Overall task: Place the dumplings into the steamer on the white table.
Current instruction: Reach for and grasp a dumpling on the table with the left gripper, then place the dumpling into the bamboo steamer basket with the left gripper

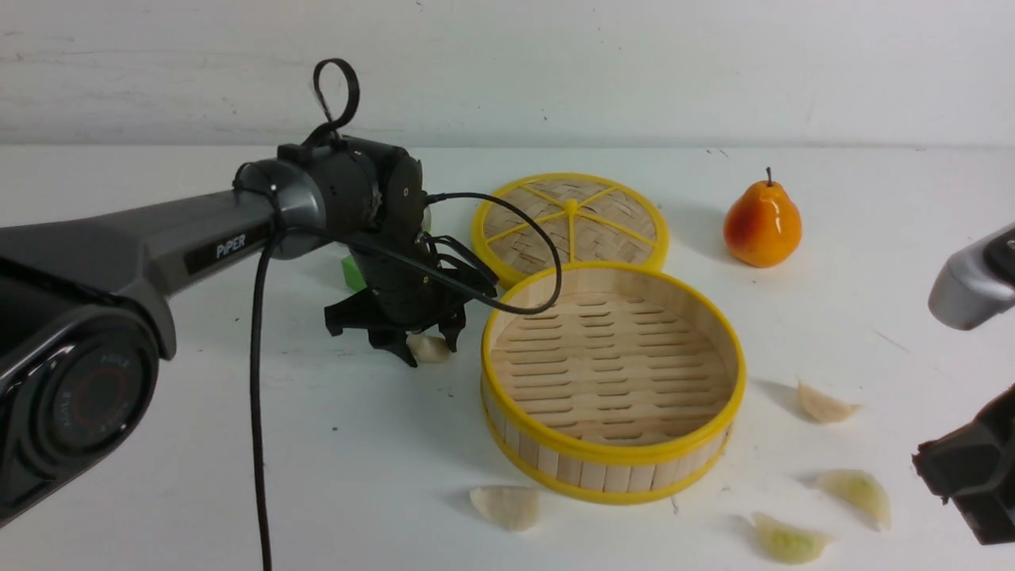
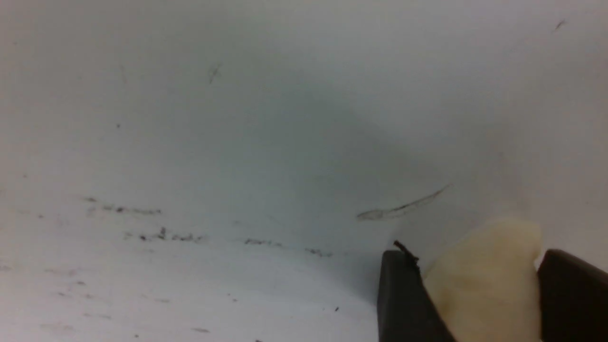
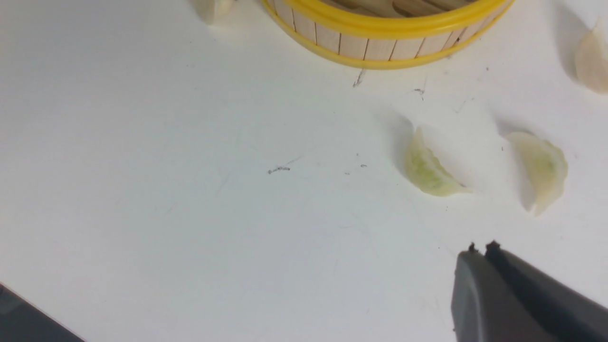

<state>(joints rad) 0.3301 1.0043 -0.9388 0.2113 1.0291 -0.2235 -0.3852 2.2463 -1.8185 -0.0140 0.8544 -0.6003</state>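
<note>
The steamer [image 1: 614,456] stands mid-table with nothing inside; its wall [image 3: 380,47] also shows in the right wrist view. My left gripper [image 1: 429,350] is down on the white table [image 1: 317,476] just left of the steamer. Its fingers are shut on a cream dumpling [image 1: 432,347], which fills the gap between them [image 2: 484,280]. Other dumplings lie loose: a cream one [image 1: 506,506] in front of the steamer, a cream one [image 1: 825,404] to its right, and two greenish ones [image 1: 860,492] [image 1: 789,541]. My right gripper [image 3: 479,249] hovers shut near the greenish pair [image 3: 430,173] [image 3: 541,166].
A flat woven lid with yellow spokes [image 1: 571,222] lies behind the steamer. An orange-yellow pear [image 1: 763,226] stands at the back right. A small green object [image 1: 351,274] is partly hidden behind the left wrist. The left arm's cable [image 1: 258,396] hangs over the table.
</note>
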